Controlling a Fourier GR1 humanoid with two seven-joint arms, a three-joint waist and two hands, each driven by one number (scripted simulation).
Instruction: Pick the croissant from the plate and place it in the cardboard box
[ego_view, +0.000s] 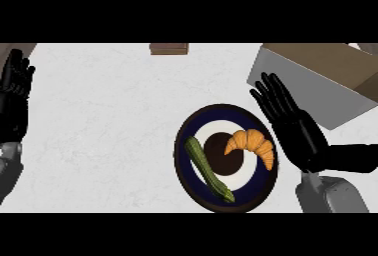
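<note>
Head view, steeply down on a pale marbled bench. A dark-rimmed plate with white ring and dark centre sits right of middle, toward the near edge. The croissant lies on the plate's right half, untouched, curved, its lower tip pointing toward the near rim. A green zucchini lies diagonally across the plate's left half, apart from the croissant. The right hand hangs just beside the plate's right rim, fingers straight and spread, grasping nothing, fingertips pointing up-left. The cardboard box stands at far right, flap open, just beyond those fingertips. The left hand rests at the left edge, fingers up and released. A small brown block sits at the far edge.
</note>
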